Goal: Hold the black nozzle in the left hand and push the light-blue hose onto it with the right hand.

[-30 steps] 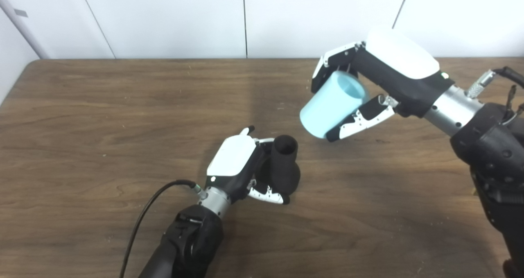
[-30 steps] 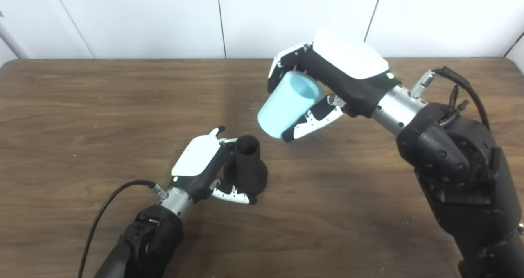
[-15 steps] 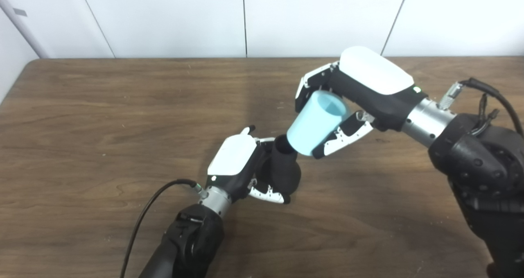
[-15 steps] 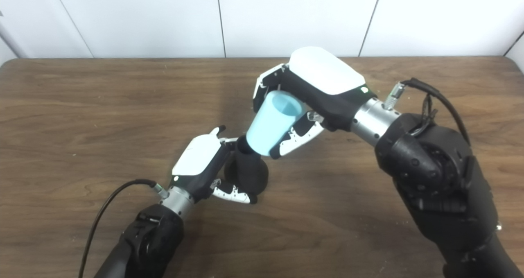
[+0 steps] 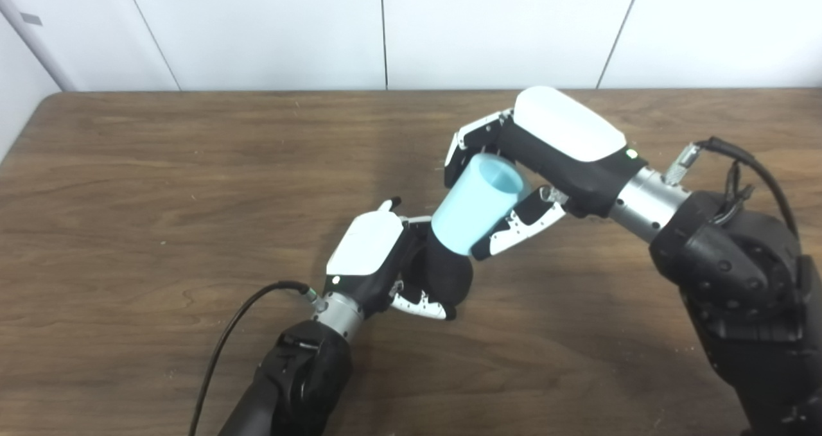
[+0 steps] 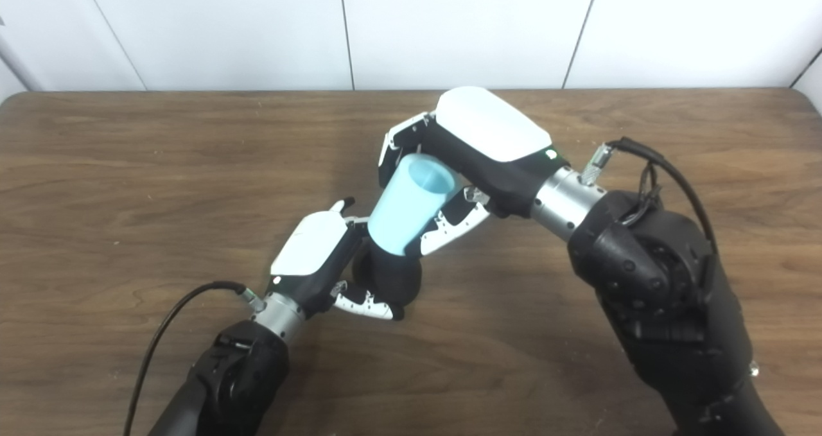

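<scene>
My left hand (image 5: 372, 256) is shut on the black nozzle (image 5: 446, 275), which stands on the brown table (image 5: 160, 185) near its middle. Only the nozzle's wide lower part shows. Over its narrow top sits the light-blue hose (image 5: 474, 203), a short tapered tube tilted up to the right, its open end facing the right hand's palm. My right hand (image 5: 546, 160) is shut on the light-blue hose, fingers above it and thumb below. In the right eye view the hose (image 6: 408, 203) covers the nozzle's (image 6: 388, 275) top the same way.
A black cable (image 5: 237, 320) loops from my left wrist across the table toward the front edge. White wall panels (image 5: 385, 25) stand behind the table's far edge. My bulky right forearm (image 5: 725, 269) fills the right front of the table.
My right hand has carried the light-blue hose down and to the left, from above the table at the right onto the nozzle's top. The left hand and nozzle have stayed in place.
</scene>
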Tool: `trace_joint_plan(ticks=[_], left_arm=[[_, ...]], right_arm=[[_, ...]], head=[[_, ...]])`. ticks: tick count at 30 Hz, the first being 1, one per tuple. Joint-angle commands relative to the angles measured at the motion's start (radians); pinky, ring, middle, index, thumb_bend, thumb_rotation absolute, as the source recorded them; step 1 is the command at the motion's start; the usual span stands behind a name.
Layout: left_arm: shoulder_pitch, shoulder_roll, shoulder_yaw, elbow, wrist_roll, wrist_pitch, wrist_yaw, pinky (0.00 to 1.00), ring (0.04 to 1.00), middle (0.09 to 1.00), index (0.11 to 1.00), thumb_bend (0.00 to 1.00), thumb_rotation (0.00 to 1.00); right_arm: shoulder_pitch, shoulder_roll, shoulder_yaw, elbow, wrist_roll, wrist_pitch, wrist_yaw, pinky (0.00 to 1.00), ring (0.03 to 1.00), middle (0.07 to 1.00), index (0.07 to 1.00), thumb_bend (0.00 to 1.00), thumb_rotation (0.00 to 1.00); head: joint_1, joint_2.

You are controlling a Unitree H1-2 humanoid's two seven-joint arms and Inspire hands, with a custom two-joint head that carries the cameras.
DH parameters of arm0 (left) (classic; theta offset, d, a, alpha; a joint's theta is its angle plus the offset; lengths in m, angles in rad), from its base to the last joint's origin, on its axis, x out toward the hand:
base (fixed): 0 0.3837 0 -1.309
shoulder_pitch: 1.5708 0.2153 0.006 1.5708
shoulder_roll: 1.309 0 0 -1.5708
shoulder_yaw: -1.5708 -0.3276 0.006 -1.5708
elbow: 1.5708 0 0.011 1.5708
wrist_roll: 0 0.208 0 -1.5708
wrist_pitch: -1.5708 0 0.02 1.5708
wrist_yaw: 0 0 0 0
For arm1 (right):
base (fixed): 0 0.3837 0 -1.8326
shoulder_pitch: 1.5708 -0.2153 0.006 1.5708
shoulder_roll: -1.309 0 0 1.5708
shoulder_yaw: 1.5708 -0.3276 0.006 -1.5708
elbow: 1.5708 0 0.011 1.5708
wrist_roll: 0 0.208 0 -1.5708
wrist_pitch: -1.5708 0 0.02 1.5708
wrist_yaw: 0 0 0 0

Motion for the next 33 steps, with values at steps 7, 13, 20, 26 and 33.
trace_joint_plan(ticks=[7, 13, 20, 26, 33], left_arm=[[0.031, 0.001, -0.034, 0.019, -0.003, 0.002, -0.069, 1.00, 0.702, 0.502, 0.478, 0.52, 0.00], [0.030, 0.003, -0.035, 0.019, -0.001, 0.000, -0.067, 1.00, 0.702, 0.503, 0.477, 0.52, 0.00], [0.028, 0.001, -0.035, 0.023, -0.004, -0.002, -0.066, 1.00, 0.702, 0.503, 0.477, 0.52, 0.00], [0.027, -0.002, -0.037, 0.024, -0.002, 0.001, -0.066, 1.00, 0.704, 0.506, 0.475, 0.52, 0.00], [0.028, -0.006, -0.038, 0.017, -0.006, 0.002, -0.068, 1.00, 0.706, 0.511, 0.472, 0.52, 0.00]], right_arm=[[-0.013, -0.009, -0.021, -0.001, -0.028, -0.059, -0.037, 0.34, 0.419, 0.489, 0.499, 0.50, 0.00], [-0.024, -0.025, -0.034, 0.006, -0.043, -0.079, -0.028, 0.41, 0.419, 0.495, 0.487, 0.50, 0.00], [-0.017, -0.017, -0.039, 0.008, -0.062, -0.095, -0.030, 0.45, 0.416, 0.493, 0.491, 0.50, 0.00], [0.002, 0.006, -0.031, 0.030, -0.068, -0.127, -0.053, 0.39, 0.431, 0.480, 0.484, 0.50, 0.00], [0.003, 0.023, -0.034, 0.055, -0.048, -0.143, -0.057, 0.40, 0.430, 0.482, 0.485, 0.50, 0.00]], head=[[-0.001, 0.003], [-0.002, 0.004], [-0.007, 0.004], [-0.009, 0.008], [-0.010, 0.009]])
